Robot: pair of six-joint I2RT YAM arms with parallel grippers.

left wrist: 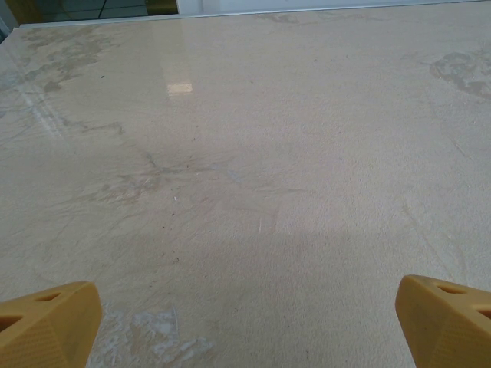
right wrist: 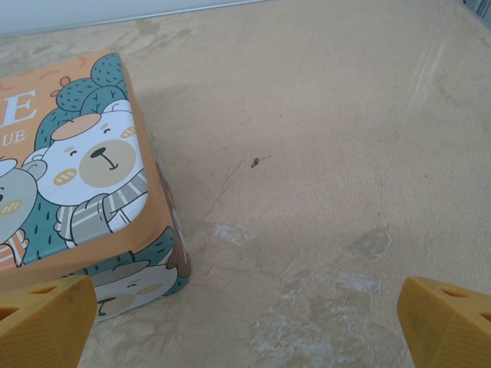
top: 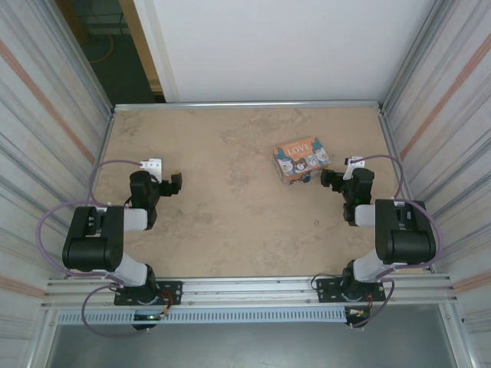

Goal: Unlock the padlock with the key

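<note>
Top external view: two black arms stand at the near edge of a beige tabletop (top: pixel 230 222), the left arm (top: pixel 96 241) on the left and the right arm (top: pixel 399 230) on the right. What appears to be the key (top: pixel 315 223), a tiny dark speck too small to make out in detail, lies on bare tabletop just left of the right arm and nearer than the box. Farther in, the left fingers (top: pixel 175 184) hover over the left half of the tabletop, well apart from everything else. From the left wrist view, the yellow left fingertips (left wrist: pixel 50 322) sit spread wide at the lower corners, with bare marbled tabletop between them. The right fingers (top: pixel 328 178) hang just right of the near right corner of the orange box (top: pixel 301 159). From the right wrist view, the yellow right fingertips (right wrist: pixel 445 322) are equally wide apart and grip nothing, and the box's cartoon-bear lid is at their left. The padlock (top: pixel 307 178) cannot be made out. Beyond the box the tabletop runs to a white far wall (top: pixel 291 46), with ribbed metal panels (top: pixel 38 115) on either side
</note>
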